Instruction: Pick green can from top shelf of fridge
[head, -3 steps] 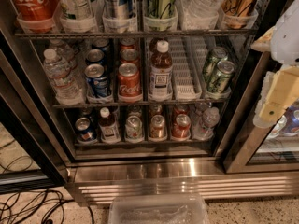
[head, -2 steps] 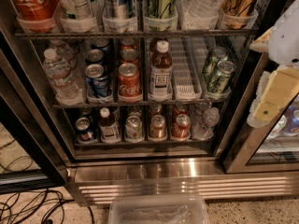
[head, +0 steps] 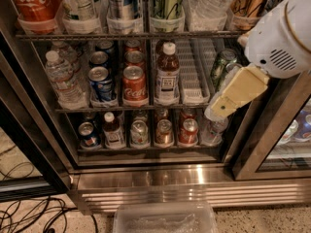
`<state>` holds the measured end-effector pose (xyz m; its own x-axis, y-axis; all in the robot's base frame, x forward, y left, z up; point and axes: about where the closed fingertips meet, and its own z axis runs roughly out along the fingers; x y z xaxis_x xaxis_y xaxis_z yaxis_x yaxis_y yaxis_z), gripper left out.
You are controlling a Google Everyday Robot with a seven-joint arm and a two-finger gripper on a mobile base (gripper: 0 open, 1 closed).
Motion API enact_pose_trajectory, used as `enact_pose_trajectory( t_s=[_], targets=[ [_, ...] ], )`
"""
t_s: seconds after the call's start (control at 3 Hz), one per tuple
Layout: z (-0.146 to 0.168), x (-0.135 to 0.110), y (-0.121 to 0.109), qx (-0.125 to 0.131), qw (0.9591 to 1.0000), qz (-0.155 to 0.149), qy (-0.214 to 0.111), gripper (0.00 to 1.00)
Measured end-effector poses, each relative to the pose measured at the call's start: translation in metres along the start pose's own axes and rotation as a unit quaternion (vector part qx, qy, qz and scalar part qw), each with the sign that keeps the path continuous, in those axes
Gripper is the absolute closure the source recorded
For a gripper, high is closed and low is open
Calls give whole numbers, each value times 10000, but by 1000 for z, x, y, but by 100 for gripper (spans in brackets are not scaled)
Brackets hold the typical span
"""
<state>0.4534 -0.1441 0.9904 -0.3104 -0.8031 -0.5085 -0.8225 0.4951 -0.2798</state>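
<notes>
Green can (head: 166, 1) stands on the desk (head: 97, 35), the top wire rack of the fridge (head: 184, 178), close to the middle of the front edge. It sits in a clear cup (head: 166, 24), and its top is cut off from view.

My claw (head: 219, 108) has just come in from the right. A moment ago it hung out past the right edge of the desk, by the door frame. Now it is in front of the open fridge, below the desk's right end, just before the small dark green cans (head: 222, 62). My claw is apart. It is well apart from the green can.

I think my reach has begun, but I am too low and too far right. I need to go up and left.
</notes>
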Motion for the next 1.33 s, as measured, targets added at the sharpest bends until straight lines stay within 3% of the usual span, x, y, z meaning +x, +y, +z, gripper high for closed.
enact_pose_trajectory(
  t_s=[0.33, 0.67, 1.0, 1.33],
  targets=[
    [0, 0, 0, 1, 10000, 1, -1, 0],
    [6, -7, 7, 170, 9994, 162, -250, 0],
    [27, -17, 30, 449, 9964, 505, -515, 0],
    [46, -43, 34, 854, 9899, 766, -834, 0]
  ],
)
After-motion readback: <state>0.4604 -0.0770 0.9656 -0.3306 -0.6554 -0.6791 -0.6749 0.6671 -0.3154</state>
